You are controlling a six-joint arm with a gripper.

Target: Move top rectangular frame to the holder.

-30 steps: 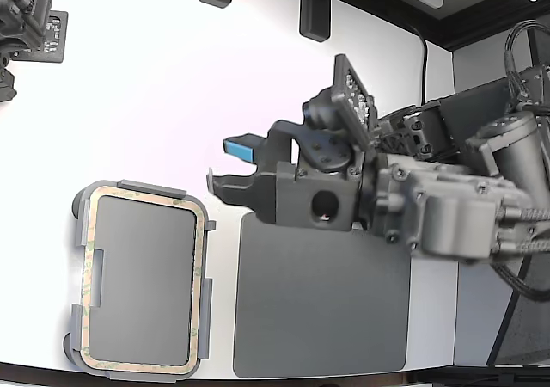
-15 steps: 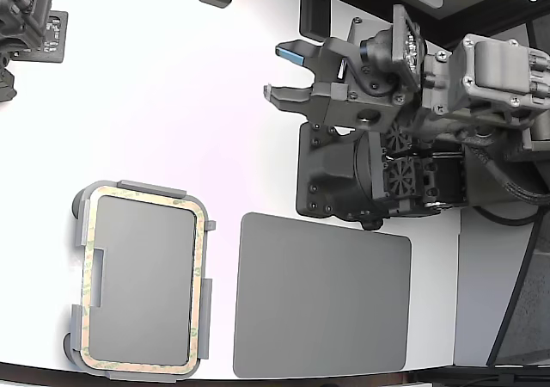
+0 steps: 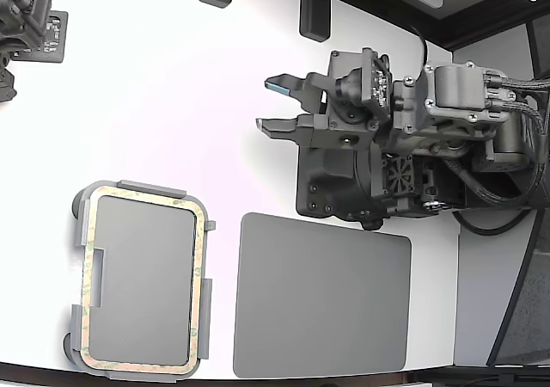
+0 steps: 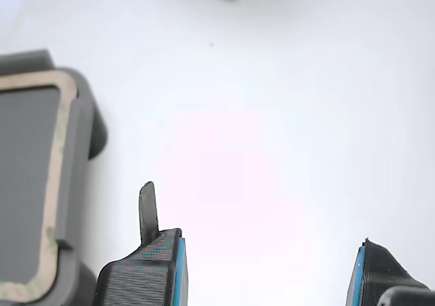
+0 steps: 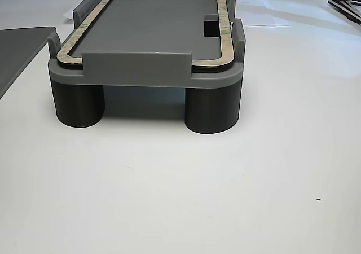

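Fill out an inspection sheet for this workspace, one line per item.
Surface: white table, mostly bare.
Job's things: tan frame seated inside the grey holder; holder stands on round legs.
Clutter: dark grey mat flat beside the holder.
Grippers: hand open, empty, above bare table, away from the holder.
Cables: black cable behind the arm; bundle at the exterior view's right.
Surroundings: black fixtures along the far edge.

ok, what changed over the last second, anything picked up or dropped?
Only the arm moved. The gripper pulled back from above the dark mat toward the far side of the table. Its jaws are open and empty throughout; nothing was grasped or released. The tan frame stayed seated in the grey holder, and the mat did not shift.
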